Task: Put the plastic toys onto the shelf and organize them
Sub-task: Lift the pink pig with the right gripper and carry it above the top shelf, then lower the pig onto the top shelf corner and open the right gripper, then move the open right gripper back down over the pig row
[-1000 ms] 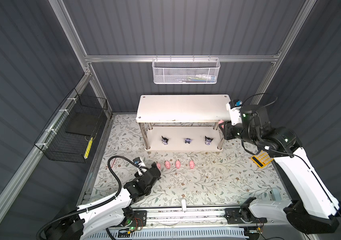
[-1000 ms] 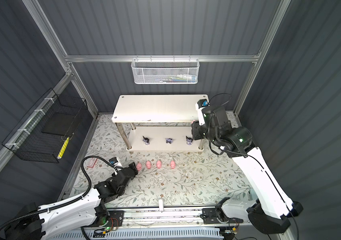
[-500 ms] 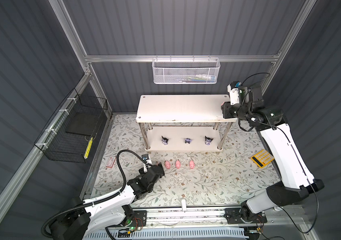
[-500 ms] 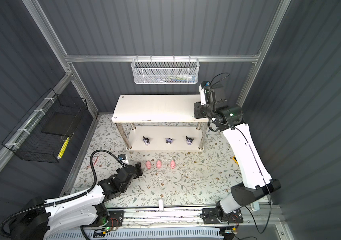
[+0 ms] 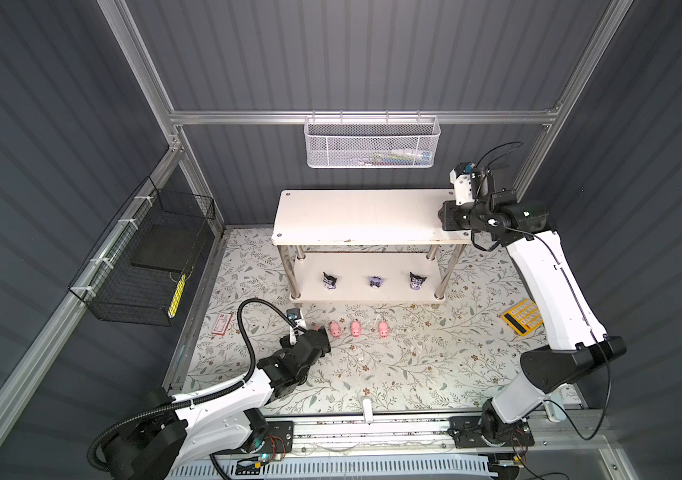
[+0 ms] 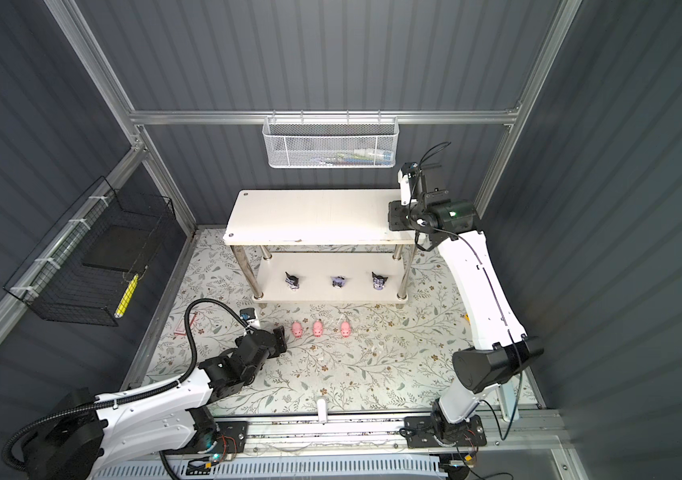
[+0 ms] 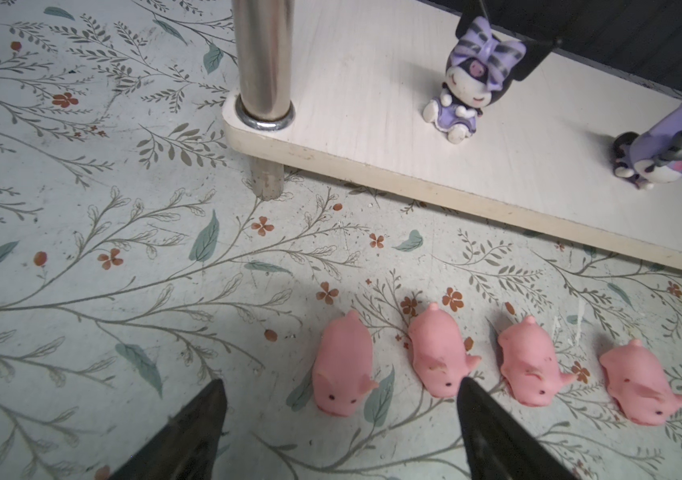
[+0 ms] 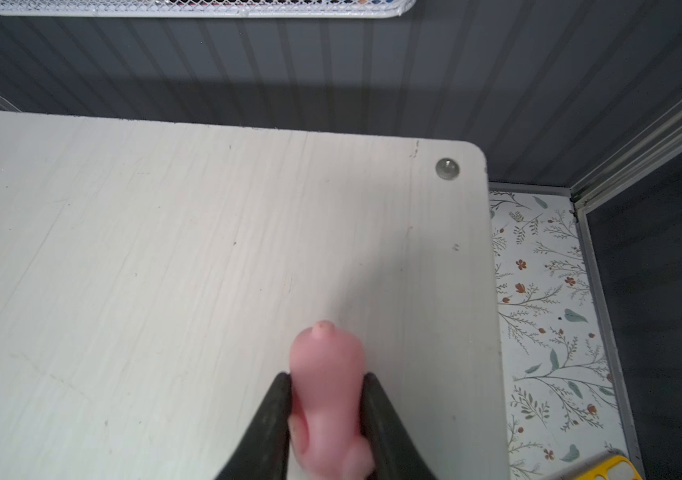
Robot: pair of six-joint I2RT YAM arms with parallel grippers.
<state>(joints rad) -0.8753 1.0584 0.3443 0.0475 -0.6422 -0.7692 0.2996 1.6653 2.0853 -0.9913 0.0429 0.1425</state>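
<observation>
Now that raised above shelf (image 5: pixel 356 216), right tool (image 8: pixel 327 376): clamped on pig (image 8: pixel 327 357), ready to place.
Left tool (image 7: pixel 339 381): apart, advanced onto end pig (image 7: pixel 341 365).

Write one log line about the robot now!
right gripper: shut on pink pig, over shelf top board | left gripper: open, at end pig of four on mat | lower board: three purple figures

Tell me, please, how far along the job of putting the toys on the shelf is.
Done: three black-and-purple figures are on the shelf's lower board. In hand: the right pincer grips one pig over the top board, not yet released. Remaining: four pigs lie in a row on the mat; the left pincer is open at the end one.
</observation>
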